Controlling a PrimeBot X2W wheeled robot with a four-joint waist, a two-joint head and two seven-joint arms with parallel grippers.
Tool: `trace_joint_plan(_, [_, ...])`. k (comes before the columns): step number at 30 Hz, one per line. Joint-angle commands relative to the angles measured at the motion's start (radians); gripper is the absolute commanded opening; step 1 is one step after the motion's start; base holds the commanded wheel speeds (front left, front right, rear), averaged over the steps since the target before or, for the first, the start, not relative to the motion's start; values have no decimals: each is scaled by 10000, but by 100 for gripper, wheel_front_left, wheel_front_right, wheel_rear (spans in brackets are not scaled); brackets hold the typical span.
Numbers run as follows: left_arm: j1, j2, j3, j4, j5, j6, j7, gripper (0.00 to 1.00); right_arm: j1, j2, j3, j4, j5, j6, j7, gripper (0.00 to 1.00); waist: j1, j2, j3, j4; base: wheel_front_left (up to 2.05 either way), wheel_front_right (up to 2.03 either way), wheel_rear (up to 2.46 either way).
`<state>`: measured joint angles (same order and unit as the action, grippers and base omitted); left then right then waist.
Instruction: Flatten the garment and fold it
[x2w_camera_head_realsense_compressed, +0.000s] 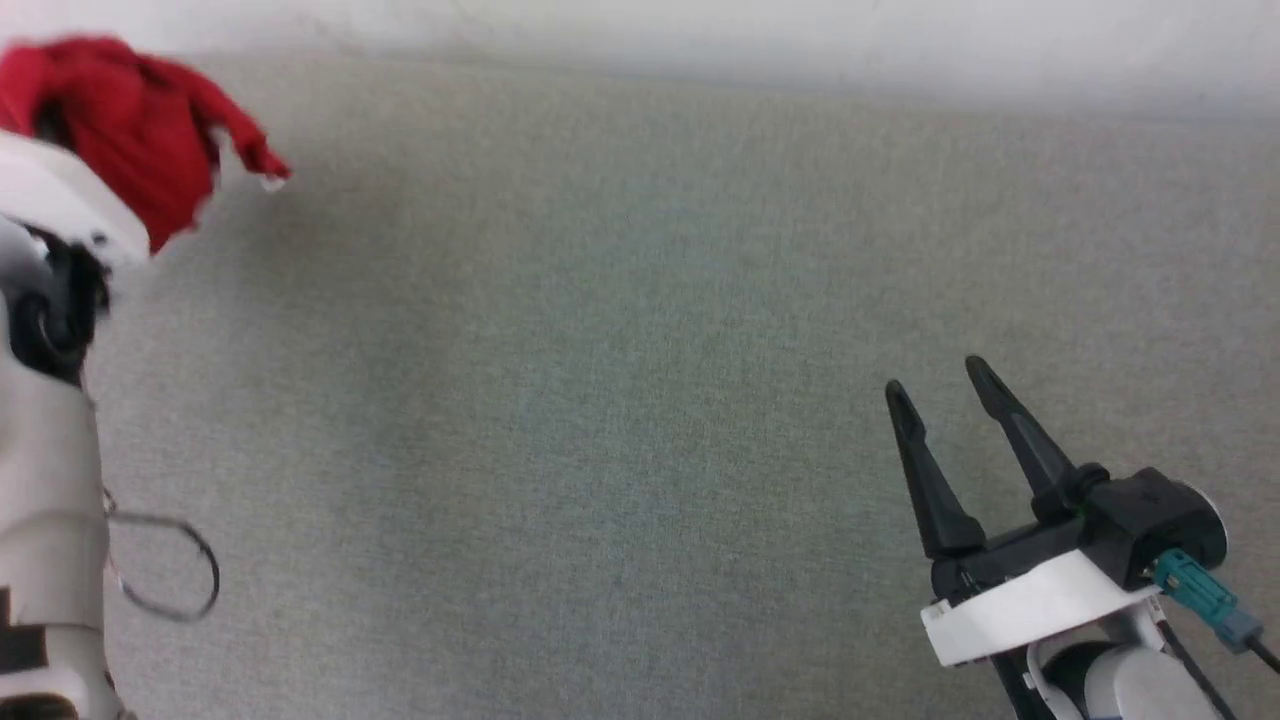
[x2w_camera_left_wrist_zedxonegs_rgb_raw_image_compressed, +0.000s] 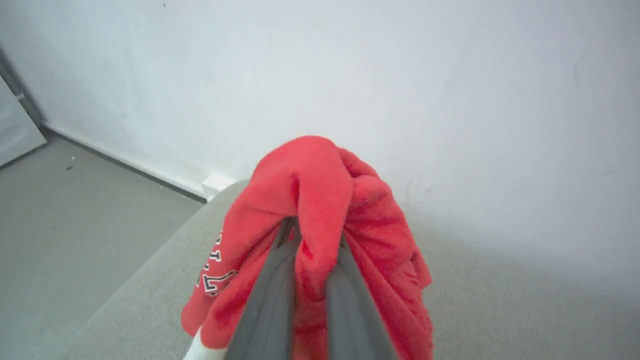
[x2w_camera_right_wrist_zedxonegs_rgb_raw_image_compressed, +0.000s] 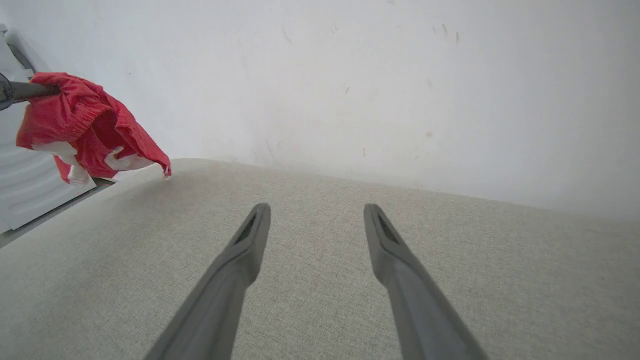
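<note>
step: flattening not begun; I hold bunched shorts (x2w_camera_left_wrist_zedxonegs_rgb_raw_image_compressed: 320, 175) clamped in left gripper (x2w_camera_left_wrist_zedxonegs_rgb_raw_image_compressed: 315, 230) above surface (x2w_camera_head_realsense_compressed: 600, 400) | right gripper (x2w_camera_head_realsense_compressed: 935, 378) apart, empty | next: lower shorts, right should take free edge

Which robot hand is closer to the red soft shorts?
Left. The left gripper is pinching the red soft shorts, which hang from it; the right gripper is open, well apart from them over the grey fabric surface.

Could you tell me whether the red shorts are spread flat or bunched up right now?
Bunched up. The shorts hang crumpled from the left gripper, whose jaws are shut on a fold.
</note>
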<state>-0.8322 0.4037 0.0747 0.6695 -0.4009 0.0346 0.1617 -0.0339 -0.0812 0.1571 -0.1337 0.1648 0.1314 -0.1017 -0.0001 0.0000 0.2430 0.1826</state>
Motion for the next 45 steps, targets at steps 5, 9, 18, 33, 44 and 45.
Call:
trace_joint_plan(5, [-632, -66, -347, -594, 422, -413, -1898, 0, 464, 238, -415, 68, -143, -7, -83, 100, 1, 0, -1506, -358, 0, 0, 0])
trace_joint_plan(9, [-651, -306, -586, -1006, 445, -732, -2596, 0, 690, 284, -662, 34, -180, -7, -59, 100, 1, 0, -1776, -706, 0, 0, 0])
trace_joint_plan(18, [1030, -2181, -1938, -2765, 197, -1122, -2935, 0, 1171, 307, -1209, -137, 53, -7, 34, 100, 1, 0, -2081, -2192, 0, 0, 0])
trace_joint_plan(33, [6448, -3518, -5858, -2727, -153, -968, -3053, 100, 1511, 309, -1345, -259, 220, -7, 119, 100, 1, 0, -1901, -3414, 0, 0, 0])
trace_joint_plan(44, [7060, -3532, -6260, -4475, 125, -275, -4187, 100, 1762, 309, -1466, -451, -14, -7, 329, 100, 1, 0, -2223, -2893, 0, 0, 0])
trace_joint_plan(45, [7063, -3533, -6163, -4699, 173, -199, -4207, 100, 1795, 309, -1487, -474, -19, -7, 346, 100, 1, 0, -2246, -2837, 0, 0, 0])
